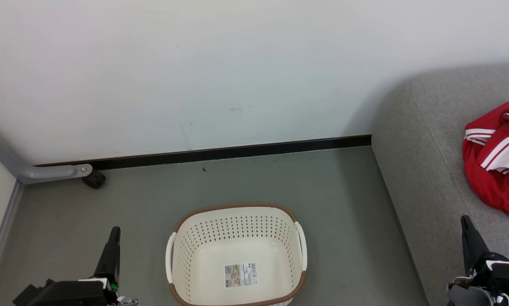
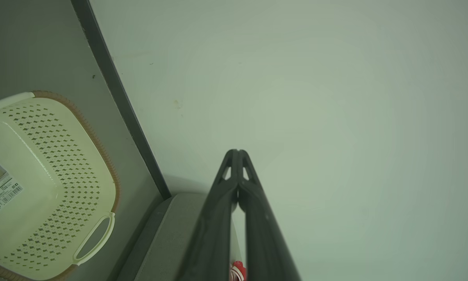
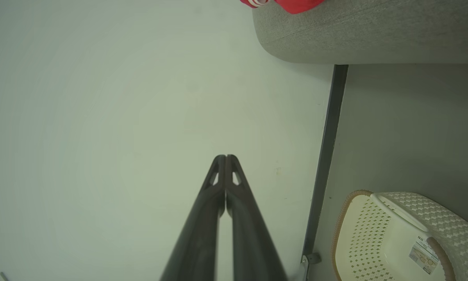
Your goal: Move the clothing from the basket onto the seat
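- Left gripper [image 1: 115,233], low beside the basket [image 1: 236,206]: jaws pressed together, gripping nothing.
- Right gripper [image 1: 466,222], seen against the seat [image 1: 424,140]: jaws likewise closed, holding nothing.
- The basket stands on the floor [image 1: 343,199], label sticker [image 1: 240,274] showing on its bottom.
- The clothing [image 1: 492,178] lies bunched on the seat, apart from both grippers.

Home-like room: sofa [image 1: 424,170], laundry basket [image 1: 237,229]

Clothing [image 1: 496,170] cut off at right edge
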